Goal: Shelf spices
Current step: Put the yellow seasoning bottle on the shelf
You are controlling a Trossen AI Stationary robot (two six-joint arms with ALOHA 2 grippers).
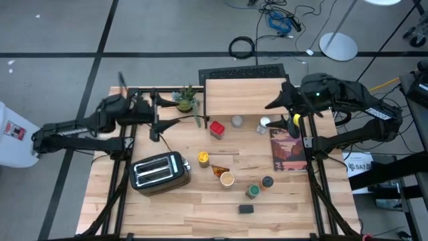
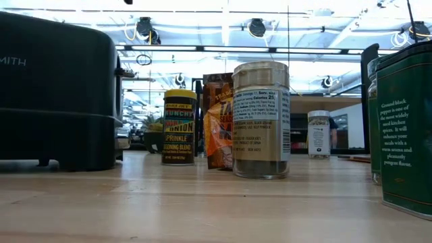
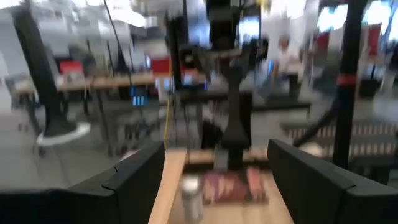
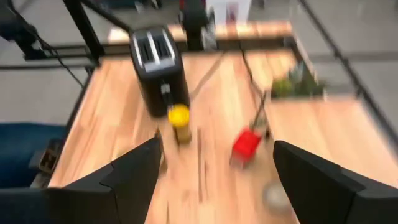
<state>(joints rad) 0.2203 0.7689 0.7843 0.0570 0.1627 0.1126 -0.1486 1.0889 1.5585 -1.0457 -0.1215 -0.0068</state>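
The spices stand spread over the table in front of the shelf (image 1: 244, 97): a red tin (image 1: 217, 128), a grey-lidded jar (image 1: 237, 121), a white jar (image 1: 264, 124), a yellow-lidded jar (image 1: 203, 158), an orange packet (image 1: 221, 171), a tan-lidded jar (image 1: 227, 178), two dark-lidded jars (image 1: 253, 191) and a black tin (image 1: 246, 209). My left gripper (image 1: 167, 114) hangs open above the table's left side, just left of the plant. My right gripper (image 1: 275, 100) is open over the shelf's right end. Its wrist view shows the red tin (image 4: 247, 143) and yellow-lidded jar (image 4: 179, 121) below. Neither gripper shows in the low view.
A black toaster (image 1: 159, 171) stands at the table's near left. A small potted plant (image 1: 186, 99) sits left of the shelf. A book (image 1: 289, 150) lies flat at the right. In the low view a green tin (image 2: 405, 135) stands close at the right edge.
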